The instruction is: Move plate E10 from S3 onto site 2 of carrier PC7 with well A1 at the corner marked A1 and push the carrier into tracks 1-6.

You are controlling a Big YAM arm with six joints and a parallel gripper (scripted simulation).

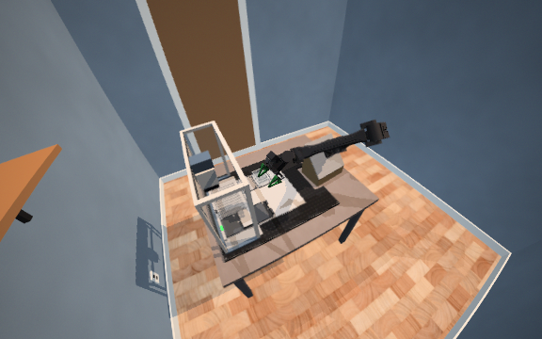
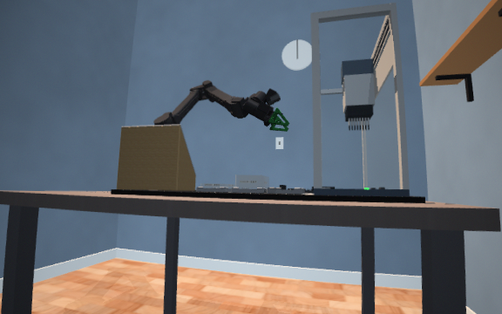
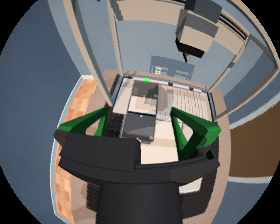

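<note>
My gripper [image 1: 269, 175] [image 2: 279, 121] is open and empty. It hangs high above the deck, with its green fingers spread wide in the wrist view [image 3: 143, 131]. The dark carrier PC7 [image 1: 242, 218] lies inside the framed instrument, down among the rails, and it also shows in the wrist view [image 3: 140, 117]. A green lamp [image 1: 222, 229] is lit behind it, and also shows in the exterior view [image 2: 366, 188] and the wrist view [image 3: 145, 80]. A plate sits on the carrier, but its seating and A1 corner are too small to tell. A plate nest with a pale plate [image 1: 260, 179] lies under the gripper.
The instrument's tall frame [image 1: 215, 179] with a pipetting head [image 2: 357, 93] stands over the rails. The arm's tan base block [image 2: 152, 158] is at the deck's far end. A pale block [image 2: 252, 180] sits on a nest beside the apron [image 1: 282, 198].
</note>
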